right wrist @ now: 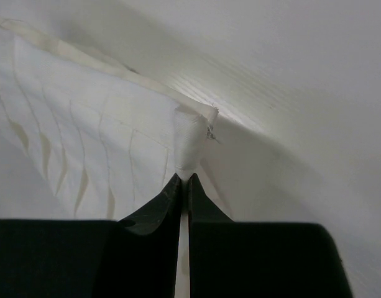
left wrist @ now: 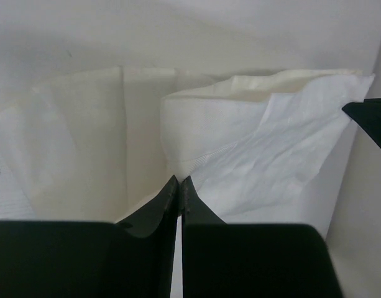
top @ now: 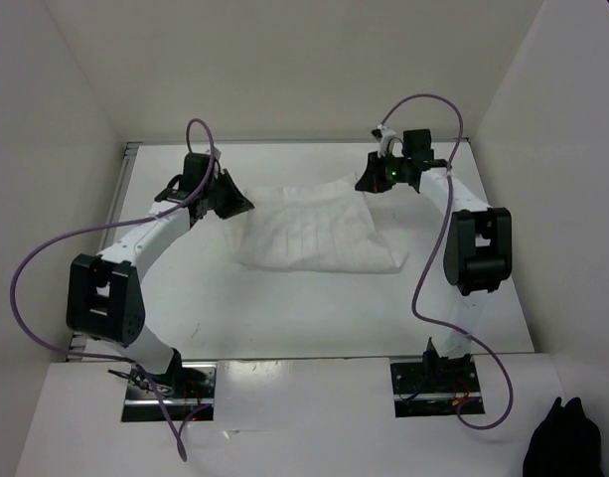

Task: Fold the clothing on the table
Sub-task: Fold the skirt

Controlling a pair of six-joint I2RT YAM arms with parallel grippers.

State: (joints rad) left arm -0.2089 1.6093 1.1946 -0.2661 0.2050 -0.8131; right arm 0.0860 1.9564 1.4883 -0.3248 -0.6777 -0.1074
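The white clothing (top: pixel 314 236) lies rumpled in the middle of the table (top: pixel 284 313), its far edge lifted between the two arms. My left gripper (top: pixel 240 205) is at the far left corner. In the left wrist view its jaws (left wrist: pixel 179 181) are closed tip to tip on the edge of the clothing (left wrist: pixel 252 155). At the far right corner, my right gripper (top: pixel 368 183) is shut on a bunched corner of the clothing (right wrist: pixel 191 133), which stands up from the tips (right wrist: pixel 184 178) in the right wrist view. The pleated cloth hangs away to the left.
White upright walls (top: pixel 76 119) close in the table on the left, back and right. Purple cables (top: pixel 36 258) loop beside both arms. A black object (top: pixel 567 442) sits off the table at the near right. The right gripper's dark tip (left wrist: pixel 371 121) shows in the left wrist view.
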